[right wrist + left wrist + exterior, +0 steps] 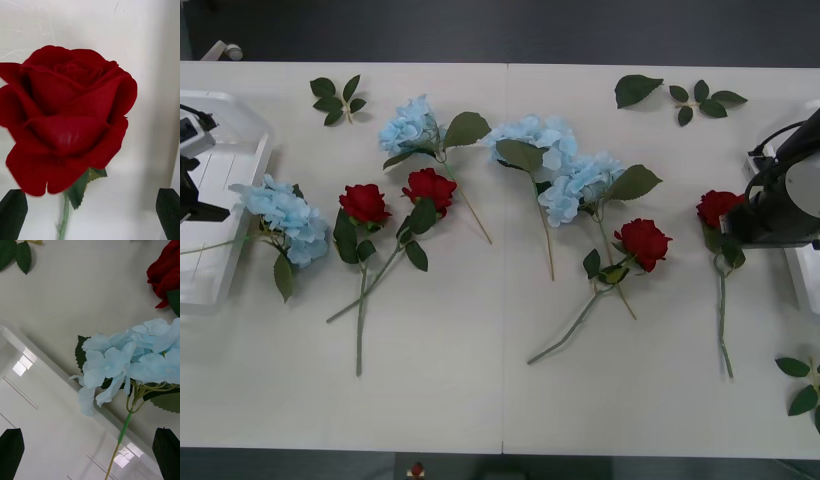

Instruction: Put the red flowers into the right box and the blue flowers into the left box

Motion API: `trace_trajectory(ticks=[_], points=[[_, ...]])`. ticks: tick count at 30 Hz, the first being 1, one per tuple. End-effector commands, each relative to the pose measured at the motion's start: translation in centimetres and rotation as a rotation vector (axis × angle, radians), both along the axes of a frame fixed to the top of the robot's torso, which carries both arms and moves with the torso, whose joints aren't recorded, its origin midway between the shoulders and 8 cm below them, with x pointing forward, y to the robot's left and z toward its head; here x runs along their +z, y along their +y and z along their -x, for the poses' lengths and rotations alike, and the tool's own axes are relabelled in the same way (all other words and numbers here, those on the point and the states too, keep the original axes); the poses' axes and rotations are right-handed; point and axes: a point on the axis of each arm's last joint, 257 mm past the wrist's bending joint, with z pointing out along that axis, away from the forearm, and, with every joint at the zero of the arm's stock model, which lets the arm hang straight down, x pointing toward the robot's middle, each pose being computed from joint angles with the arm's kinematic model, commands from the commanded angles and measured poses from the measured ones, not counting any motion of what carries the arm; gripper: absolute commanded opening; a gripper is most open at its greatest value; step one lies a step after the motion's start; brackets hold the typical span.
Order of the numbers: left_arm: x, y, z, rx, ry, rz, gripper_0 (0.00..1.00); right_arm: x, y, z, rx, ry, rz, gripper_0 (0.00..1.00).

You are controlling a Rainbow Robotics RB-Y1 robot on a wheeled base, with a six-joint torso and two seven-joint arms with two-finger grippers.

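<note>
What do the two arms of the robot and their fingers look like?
The right arm is black, with a round grey part and black cables looping over it. The left arm is black too, with a grey-white block on top. In both wrist views the fingers are black, flat and tapered at the tip.

My left gripper (90, 450) has its fingers spread with a blue flower (127, 360) stem running between them, over the left tray's (220, 270) rim. My right gripper's (90, 213) spread fingers flank a rose (67, 116). Table (480, 390) near me lies bare but for some green leaves at the right.
</note>
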Motion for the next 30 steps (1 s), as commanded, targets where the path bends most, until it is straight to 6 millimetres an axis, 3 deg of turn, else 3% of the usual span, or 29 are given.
trace_trajectory(ticks=[1, 8, 16, 28, 30], points=[[-1.4, -0.1, 0.4, 0.001, -0.004, -0.003, 1.00, 0.3, -0.2, -0.8, 0.015, -0.011, 0.008, 1.00], [-4.2, -0.6, 1.4, 0.015, 0.016, 0.026, 1.00, -1.4, -0.2, -0.8, 0.023, -0.020, -0.009, 1.00], [-6.3, -2.1, 1.0, 0.014, 0.008, 0.037, 1.00, -3.2, 0.4, -0.9, 0.027, -0.004, -0.013, 1.00], [-8.6, -3.6, 0.4, 0.017, -0.016, 0.035, 1.00, -4.1, 1.4, -0.7, 0.038, 0.011, -0.039, 1.00], [-9.2, -3.7, 0.4, 0.023, -0.027, 0.037, 0.99, -4.2, 1.5, -0.6, 0.039, 0.015, -0.043, 0.96]])
